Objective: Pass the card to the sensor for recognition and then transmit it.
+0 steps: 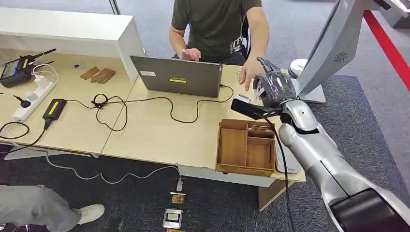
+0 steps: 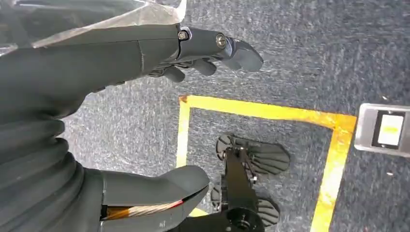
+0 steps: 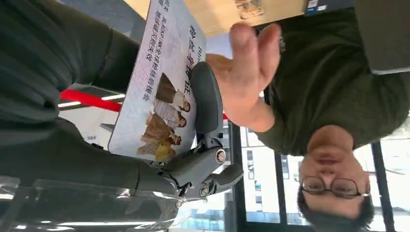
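My right hand point(image 1: 273, 87) is raised over the far right of the table and grips a white card point(image 3: 157, 82) printed with text and small figures; its edge shows pale by the fingers point(image 1: 259, 92). A person's hand point(image 1: 250, 72) reaches toward the card, open palm close in front of it point(image 3: 249, 72). The grey sensor stand point(image 1: 333, 48) rises just right of my hand. My left hand point(image 2: 145, 53) hangs over the carpet, fingers apart, holding nothing.
A wooden compartment tray point(image 1: 245, 145) sits at the table's front edge below my right arm. A grey laptop point(image 1: 176, 76) stands in front of the seated person point(image 1: 217, 24). Cables, a power strip point(image 1: 34, 96) and an adapter lie at left. Yellow floor tape point(image 2: 261, 112) marks the carpet.
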Robot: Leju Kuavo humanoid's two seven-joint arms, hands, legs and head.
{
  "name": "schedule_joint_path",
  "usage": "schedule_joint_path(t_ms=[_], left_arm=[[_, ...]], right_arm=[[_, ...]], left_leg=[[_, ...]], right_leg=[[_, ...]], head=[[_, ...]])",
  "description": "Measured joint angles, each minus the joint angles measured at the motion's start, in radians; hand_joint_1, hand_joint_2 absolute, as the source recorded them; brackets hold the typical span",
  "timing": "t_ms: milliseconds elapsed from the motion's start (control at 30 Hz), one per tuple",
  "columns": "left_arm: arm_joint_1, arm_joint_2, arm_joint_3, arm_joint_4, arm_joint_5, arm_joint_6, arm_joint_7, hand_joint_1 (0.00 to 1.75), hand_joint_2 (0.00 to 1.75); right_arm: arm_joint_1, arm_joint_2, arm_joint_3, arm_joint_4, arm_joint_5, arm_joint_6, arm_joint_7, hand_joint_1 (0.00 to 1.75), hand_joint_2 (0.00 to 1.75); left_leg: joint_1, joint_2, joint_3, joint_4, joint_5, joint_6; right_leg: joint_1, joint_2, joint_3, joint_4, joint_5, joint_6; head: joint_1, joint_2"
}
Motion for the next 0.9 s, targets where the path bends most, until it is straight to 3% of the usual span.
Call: schedule_joint_path(t_ms=[167,333,733,767,800,833,900], left_arm=[[0.000,0.000,-0.014,0.000,-0.010,-0.016,-0.017,0.00,1.75],[0.000,0.016,-0.026,0.000,-0.015,-0.087,-0.038,0.00,1.75],[-0.001,0.033,-0.043,0.000,-0.016,-0.105,-0.043,0.00,1.75],[-0.001,0.033,-0.044,0.000,-0.016,-0.106,-0.043,0.00,1.75],[-0.001,0.033,-0.045,0.000,-0.016,-0.108,-0.043,0.00,1.75],[-0.001,0.034,-0.046,0.000,-0.016,-0.108,-0.043,0.00,1.75],[-0.001,0.035,-0.047,0.000,-0.017,-0.110,-0.044,0.00,1.75]], right_arm=[[-0.016,-0.025,0.004,0.031,0.016,0.011,0.024,1.75,1.75],[-0.021,-0.055,0.008,0.052,0.044,0.016,0.052,1.75,1.75],[-0.022,-0.092,0.011,0.080,0.052,0.012,0.053,1.75,1.75],[-0.022,-0.093,0.011,0.081,0.052,0.011,0.053,1.50,1.75],[-0.022,-0.097,0.011,0.083,0.053,0.009,0.053,0.00,1.75],[-0.021,-0.098,0.011,0.084,0.053,0.007,0.052,0.00,0.00],[-0.016,-0.102,0.011,0.085,0.055,0.008,0.037,0.00,0.00]], left_leg=[[0.000,0.000,0.000,0.000,0.000,0.000],[0.000,0.000,0.000,0.000,0.000,0.000],[0.000,0.000,0.000,0.000,0.000,0.000],[0.000,0.000,0.000,0.000,0.000,0.000],[0.000,0.000,0.000,0.000,0.000,0.000],[0.000,0.000,0.000,0.000,0.000,0.000],[0.000,0.000,0.000,0.000,0.000,0.000]], right_leg=[[0.000,0.000,0.000,-0.001,0.000,0.000],[0.000,0.000,0.000,-0.001,0.000,0.000],[0.000,0.000,0.000,0.000,0.000,0.000],[0.000,0.000,0.000,0.000,0.000,0.000],[0.000,0.000,0.000,0.000,0.000,0.000],[0.000,0.000,0.000,-0.001,0.000,0.000],[0.000,0.000,0.000,-0.001,0.000,0.000]], head=[[0.000,0.000],[0.001,0.000],[0.000,0.000],[0.000,0.000],[0.000,0.000],[0.000,0.000],[0.000,0.000]])
